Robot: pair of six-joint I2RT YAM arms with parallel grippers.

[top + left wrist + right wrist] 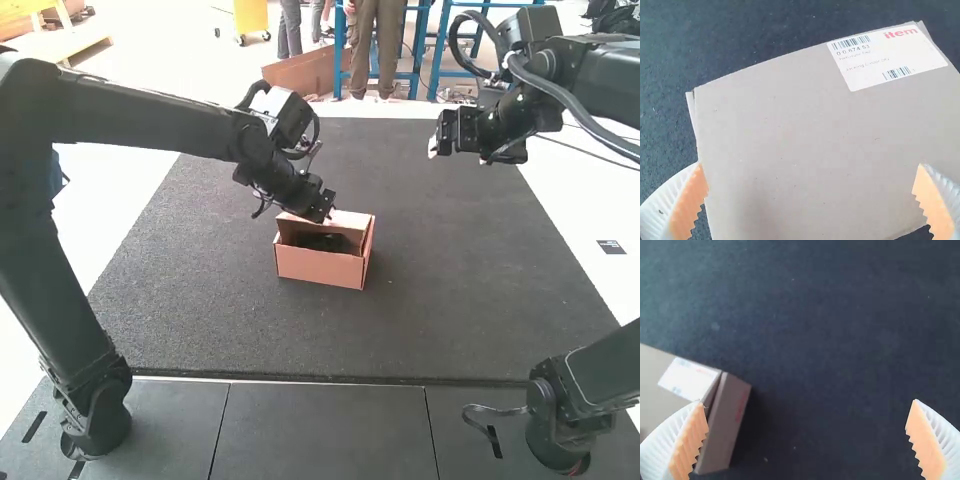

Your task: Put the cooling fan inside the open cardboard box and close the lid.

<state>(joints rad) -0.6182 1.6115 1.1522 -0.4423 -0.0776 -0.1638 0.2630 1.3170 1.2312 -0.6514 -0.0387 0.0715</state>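
Black mat (180, 300) covers the surface and carries every item listed.

Item 1, box (322, 265): brown cardboard, standing at the middle of the mat with its top open.

Item 2, fan (322, 241): a dark shape lying inside the box, below the rim. Detail is too dim to make out. By judgement the first half of the task is done: the fan is in.

Item 3, lid (805, 150): a plain grey-brown cardboard panel, raised at the far edge of the box and not folded down. Closing it is the part left to do.

Item 4, left hand (322, 203): at the far rim of the box, against the raised lid. Its white ribbed fingers (685, 205) with orange pads stand spread to either side of the panel, pinching nothing; state released. It looks placed to push the lid down.

Item 5, label (887, 55): a white sticker at one corner of the lid, bearing two barcodes, a short word in red and lines of small grey print. The print is not copied out.

Item 6, right hand (440, 133): held above the mat, well apart from the box and beyond it to the right. Its fingers (927, 440) are wide apart with bare mat between them; state released, holding nothing.
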